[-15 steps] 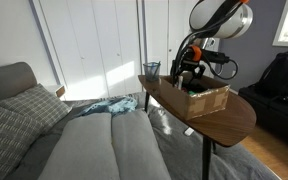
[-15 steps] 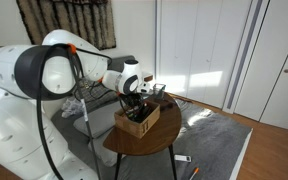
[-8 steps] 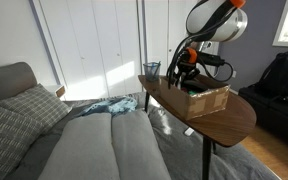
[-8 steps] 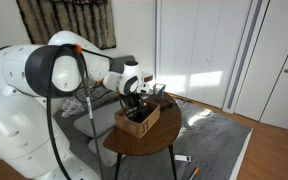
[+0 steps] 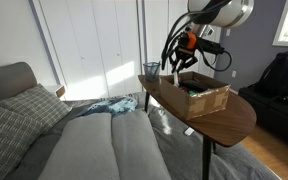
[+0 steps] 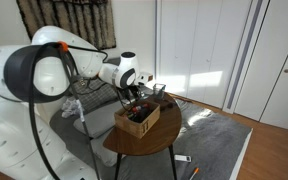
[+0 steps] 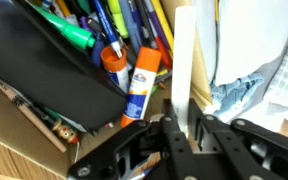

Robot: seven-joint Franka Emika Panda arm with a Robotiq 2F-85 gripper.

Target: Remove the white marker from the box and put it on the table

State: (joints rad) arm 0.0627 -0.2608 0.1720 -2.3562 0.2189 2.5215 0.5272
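The arm (image 6: pixel 46 72) bends over with its gripper (image 5: pixel 173 62) pointing down, fingers (image 7: pixel 209 136) pinched on the white marker (image 7: pixel 184 60).

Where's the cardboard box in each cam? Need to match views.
In an exterior view: box right of centre, on the table.
In an exterior view: box just left of centre.
Wrist view: seen from above; cardboard wall at lower left.
Shared landmark: gripper, above the box, gripping the white marker.
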